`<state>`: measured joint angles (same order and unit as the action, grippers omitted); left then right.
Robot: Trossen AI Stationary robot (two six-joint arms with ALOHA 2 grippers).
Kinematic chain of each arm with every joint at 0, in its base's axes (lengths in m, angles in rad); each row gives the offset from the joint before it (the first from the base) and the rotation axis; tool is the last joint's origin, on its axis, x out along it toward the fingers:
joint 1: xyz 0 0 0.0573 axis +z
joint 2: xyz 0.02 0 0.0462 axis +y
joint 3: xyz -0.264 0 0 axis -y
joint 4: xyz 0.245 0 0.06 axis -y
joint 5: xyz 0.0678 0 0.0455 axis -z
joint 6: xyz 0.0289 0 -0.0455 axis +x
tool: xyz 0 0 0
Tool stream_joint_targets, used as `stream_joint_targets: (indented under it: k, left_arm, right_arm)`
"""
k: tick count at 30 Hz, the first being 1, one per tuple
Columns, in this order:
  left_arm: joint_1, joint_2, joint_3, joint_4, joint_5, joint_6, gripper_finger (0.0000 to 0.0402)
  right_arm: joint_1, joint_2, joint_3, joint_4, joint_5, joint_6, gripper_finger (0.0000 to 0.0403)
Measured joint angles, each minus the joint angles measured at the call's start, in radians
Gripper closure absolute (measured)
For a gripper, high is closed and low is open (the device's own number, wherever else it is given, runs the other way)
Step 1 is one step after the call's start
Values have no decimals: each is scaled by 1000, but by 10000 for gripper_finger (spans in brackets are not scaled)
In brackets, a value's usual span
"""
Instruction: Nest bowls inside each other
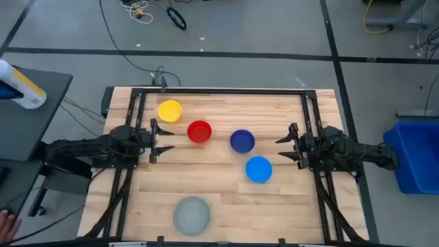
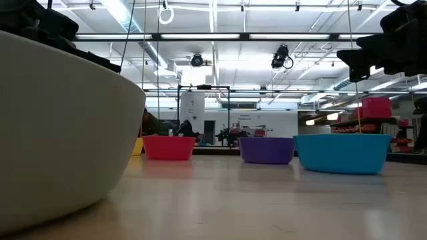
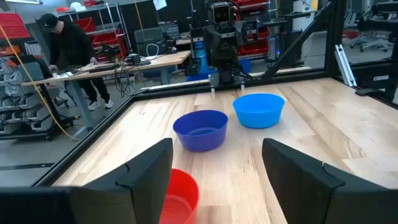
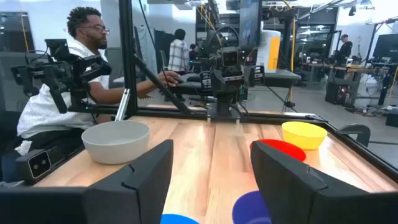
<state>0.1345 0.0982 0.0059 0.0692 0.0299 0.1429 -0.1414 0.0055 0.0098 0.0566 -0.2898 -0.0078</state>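
Observation:
Five bowls stand upright on their bases on the wooden table: yellow (image 1: 169,111) at the far left, red (image 1: 199,132), dark blue (image 1: 241,140), light blue (image 1: 258,169), and a larger pale grey one (image 1: 191,214) near the front edge. My left gripper (image 1: 163,139) waits open at the table's left side, just left of the red bowl (image 3: 180,196). My right gripper (image 1: 285,147) waits open at the right side, right of the two blue bowls. Neither gripper touches a bowl.
A black frame (image 1: 219,91) borders the table along its far, left and right sides. People work at benches in the room beyond the table. Bare wood lies between the grey bowl and the coloured ones.

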Motion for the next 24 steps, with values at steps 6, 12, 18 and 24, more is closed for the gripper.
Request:
stream_joint_targets:
  k: [6,12,18,24]
  left_arm:
    - [0,0,0,0,0,0,146]
    - [0,0,0,0,0,0,146]
    - [0,0,0,0,0,0,146]
    - [0,0,0,0,0,0,146]
  right_arm:
    - [0,0,0,0,0,0,163]
    - [0,0,0,0,0,0,151]
    - [0,0,0,0,0,0,140]
    - [0,0,0,0,0,0,130]
